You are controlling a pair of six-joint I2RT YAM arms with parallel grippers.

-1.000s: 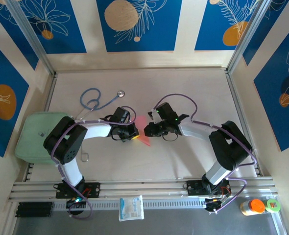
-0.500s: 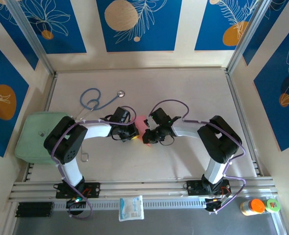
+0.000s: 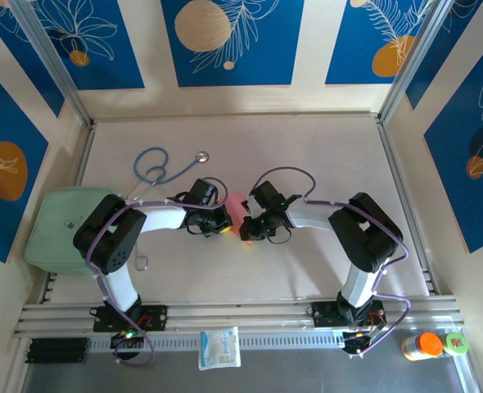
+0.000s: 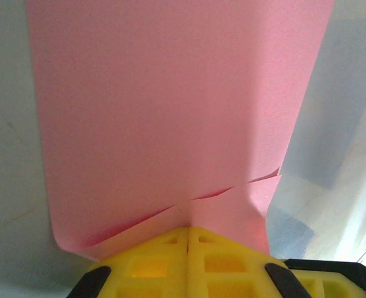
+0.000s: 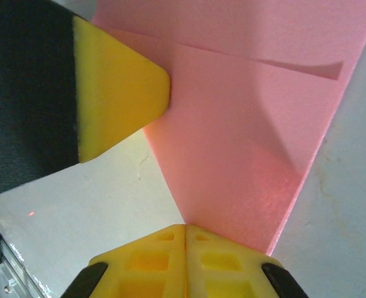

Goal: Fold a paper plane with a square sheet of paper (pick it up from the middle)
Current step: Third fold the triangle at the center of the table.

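The square sheet of paper [image 3: 236, 205] is salmon pink and lies between the two grippers at the table's middle. In the left wrist view the sheet [image 4: 170, 112] shows overlapping folded flaps, and my left gripper [image 4: 188, 233] is shut on its lower edge. In the right wrist view my right gripper [image 5: 185, 228] is shut on a corner of the sheet [image 5: 245, 143], with a left gripper finger [image 5: 118, 93] touching the paper's other side. From above, the left gripper [image 3: 224, 221] and the right gripper [image 3: 246, 228] nearly meet. Whether the paper has a paper plane shape cannot be told.
A blue stethoscope [image 3: 155, 168] lies behind the left arm. A pale green pad [image 3: 57, 225] sits at the left edge. A white packet [image 3: 219, 348] lies on the front rail, and an orange-lidded bottle [image 3: 426, 345] stands at the front right.
The right gripper has moved down to the paper and shut on its corner. Less of the pink paper shows from above. The left gripper has stayed put, shut on the sheet.
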